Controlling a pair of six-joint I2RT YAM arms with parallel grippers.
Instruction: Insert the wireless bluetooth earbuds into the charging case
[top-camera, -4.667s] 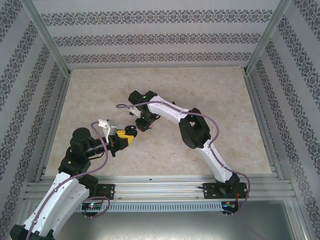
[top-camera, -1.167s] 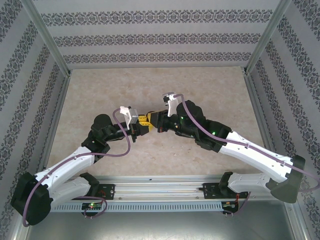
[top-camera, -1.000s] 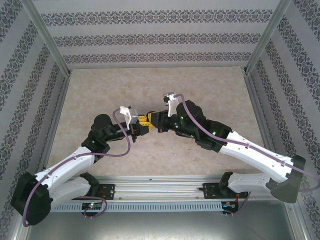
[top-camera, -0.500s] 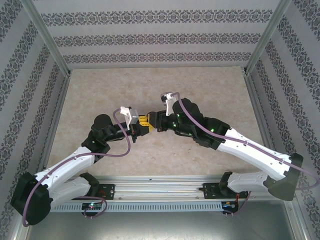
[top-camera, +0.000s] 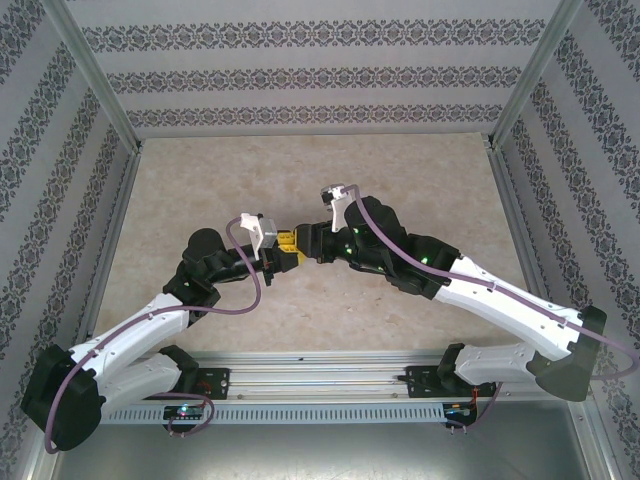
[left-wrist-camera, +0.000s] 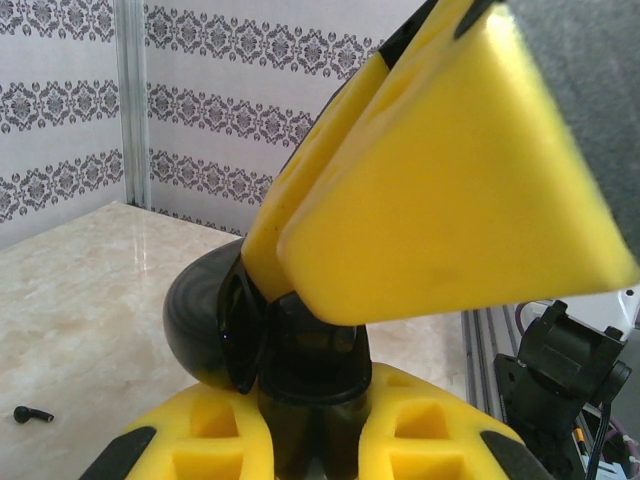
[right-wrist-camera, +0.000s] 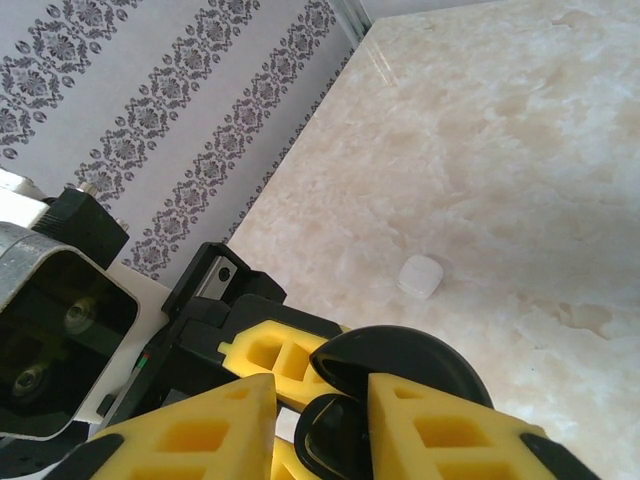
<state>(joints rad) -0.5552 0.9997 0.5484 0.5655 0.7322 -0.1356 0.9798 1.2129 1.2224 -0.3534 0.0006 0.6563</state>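
In the left wrist view my left gripper (left-wrist-camera: 312, 410) is shut on a black, rounded charging case (left-wrist-camera: 305, 365). The case's lid (left-wrist-camera: 200, 325) is swung open to the left. My right gripper (right-wrist-camera: 320, 405) hovers right over the case (right-wrist-camera: 345, 440) with its yellow fingers (right-wrist-camera: 200, 430) apart, straddling the open mouth. What lies inside the case is too dark to tell. A tiny black earbud (left-wrist-camera: 28, 413) lies on the table at the far left. From above, the left gripper (top-camera: 280, 258) and the right gripper (top-camera: 300, 246) meet tip to tip at mid-table.
A small white rounded-square object (right-wrist-camera: 420, 276) lies on the marble table top (top-camera: 400, 180) beyond the grippers. Patterned walls and aluminium posts (top-camera: 95, 75) enclose the table. A metal rail (top-camera: 320, 375) runs along the near edge.
The right gripper's fingers have drawn closer together over the case, and the right arm has shifted slightly left toward the left gripper. The left arm has moved up and to the right.
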